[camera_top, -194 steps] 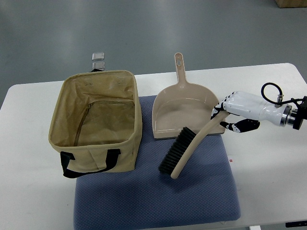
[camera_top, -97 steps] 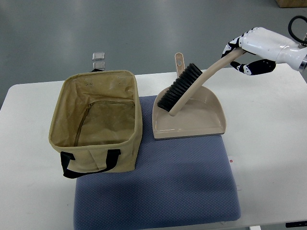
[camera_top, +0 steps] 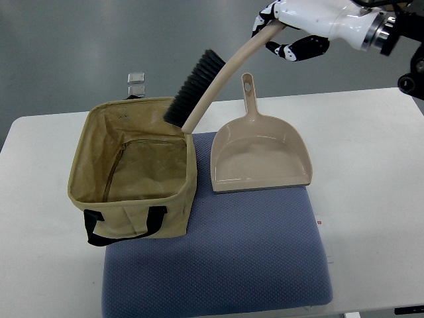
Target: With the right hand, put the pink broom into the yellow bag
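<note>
One broom (camera_top: 211, 85) clamped by its handle in right hand (camera_top: 291, 26), head over bag (camera_top: 132, 172) rim. Transport step; next: shift left, lower, release.

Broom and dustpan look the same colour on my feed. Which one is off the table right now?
The broom, with the black bristles: the right hand holds its handle end in the air, head near the bag's rim. The dustpan lies flat on the blue mat.

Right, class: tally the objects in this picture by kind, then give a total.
Brooms: 1
Dustpans: 1
Bags: 1
Mats: 1
Tables: 1
Robot hands: 1, the right hand
Total: 6
</note>
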Tool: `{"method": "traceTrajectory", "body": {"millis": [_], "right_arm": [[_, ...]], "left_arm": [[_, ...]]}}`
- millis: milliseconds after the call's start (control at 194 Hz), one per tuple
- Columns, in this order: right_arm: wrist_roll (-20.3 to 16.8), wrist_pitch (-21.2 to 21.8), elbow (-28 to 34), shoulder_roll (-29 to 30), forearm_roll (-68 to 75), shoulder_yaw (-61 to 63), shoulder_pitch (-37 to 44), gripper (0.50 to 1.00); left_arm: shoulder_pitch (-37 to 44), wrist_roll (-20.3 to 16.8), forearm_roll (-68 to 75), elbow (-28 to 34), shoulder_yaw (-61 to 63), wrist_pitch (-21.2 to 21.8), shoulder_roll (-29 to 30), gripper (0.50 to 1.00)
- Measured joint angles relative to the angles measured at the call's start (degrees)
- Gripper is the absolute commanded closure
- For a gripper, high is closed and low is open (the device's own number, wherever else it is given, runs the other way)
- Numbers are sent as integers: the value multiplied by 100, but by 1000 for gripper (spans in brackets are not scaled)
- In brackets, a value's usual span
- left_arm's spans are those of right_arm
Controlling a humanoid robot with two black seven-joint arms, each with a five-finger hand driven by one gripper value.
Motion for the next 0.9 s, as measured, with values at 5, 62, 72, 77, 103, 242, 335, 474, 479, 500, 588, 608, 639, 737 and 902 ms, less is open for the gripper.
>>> {"method": "traceTrajectory", "body": {"millis": [5,62,72,77,103,242,335,474,479,500,588,608,639,737,902], "right_arm": [[-2,-2,-5,22,-1,5,1,1000],[-16,-20,-55,242,-13,60,3,1000],[-17,-22,-65,278,-15,70,3,1000],[-18,-22,-69,299,-17,75,3,1000],[-22,-27,-88,391,-24,99,3,1000],[-98,-35,-126,831,-58,162,-34,1000],[-122,-35,-130,1010,-70,168,-69,1000],[-124,-36,-131,1174,-74,169,-211,789],[-124,-36,-131,1180,-74,169,-215,775],[-121,-38,-131,1202,-74,169,-229,765],[-105,-40,-131,1250,-64,176,-269,701],[-100,-43,-131,1255,-59,178,-277,685],[-94,-45,-131,1258,-52,183,-291,671],[-85,-51,-131,1256,-43,305,-364,624],[-81,-11,-131,1207,-28,789,-621,609]], "left_arm": [[0,0,0,0,0,0,0,500],[-1,0,0,0,0,0,0,500],[0,0,0,0,0,0,0,500],[0,0,0,0,0,0,0,500],[0,0,0,0,0,0,0,500],[-1,0,0,0,0,0,0,500],[-1,0,0,0,0,0,0,500],[-2,0,0,0,0,0,0,500],[-2,0,0,0,0,0,0,500],[-3,0,0,0,0,0,0,500],[-3,0,0,0,0,0,0,500],[-2,0,0,0,0,0,0,500],[-2,0,0,0,0,0,0,500],[-3,0,0,0,0,0,0,500],[-3,0,0,0,0,0,0,500]]}}
